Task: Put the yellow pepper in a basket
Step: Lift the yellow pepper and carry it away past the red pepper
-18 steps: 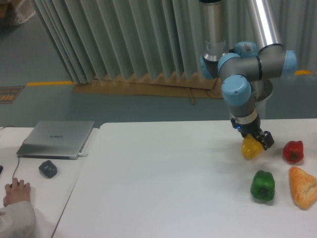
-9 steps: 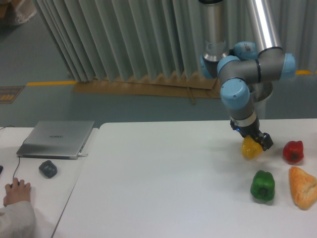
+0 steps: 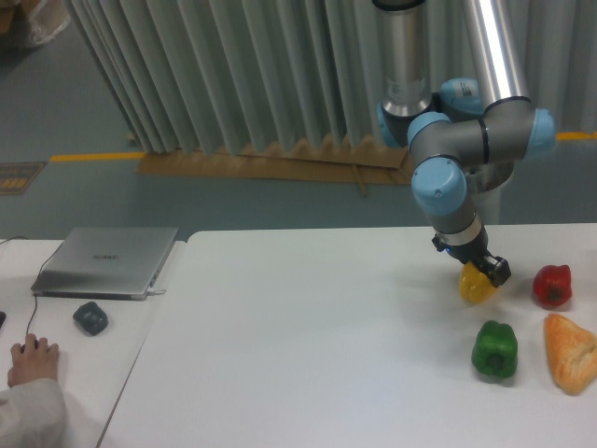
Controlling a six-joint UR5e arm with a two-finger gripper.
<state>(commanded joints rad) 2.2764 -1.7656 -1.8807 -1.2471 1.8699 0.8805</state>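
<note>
Moved: since a second ago the arm's wrist has moved slightly lower, and the gripper [image 3: 481,273] has come down a touch at the yellow pepper [image 3: 477,287], which now sits a little lower on the tabletop [image 3: 298,345].
Fingers: dark and small at this range; they look clenched on the top of the yellow pepper, though the contact itself is hard to see.
Pepper position: at the right side of the tabletop, between the arm's base and the red bell pepper [image 3: 551,286], with the green bell pepper [image 3: 494,350] nearer the front edge. Whether it rests on the surface or hangs just above, I cannot tell.
Risk, slip: the skin is glossy and lobed and the hold seems to be high on one side, so I judge it could twist or drop out on the lift.
Risk, neighbours: a fallen pepper could roll into the red or green one, or against the orange bread-like lump [image 3: 570,352] at the right edge.
Risk, goal: no basket shows anywhere, so the carry may be long, giving a weak hold more time to fail.
Hidden: the basket; the fingertips behind the pepper; the lump, cut off by the frame.
Bystander: a hand [image 3: 31,358] rests on the side desk near a laptop [image 3: 105,261], well apart.
</note>
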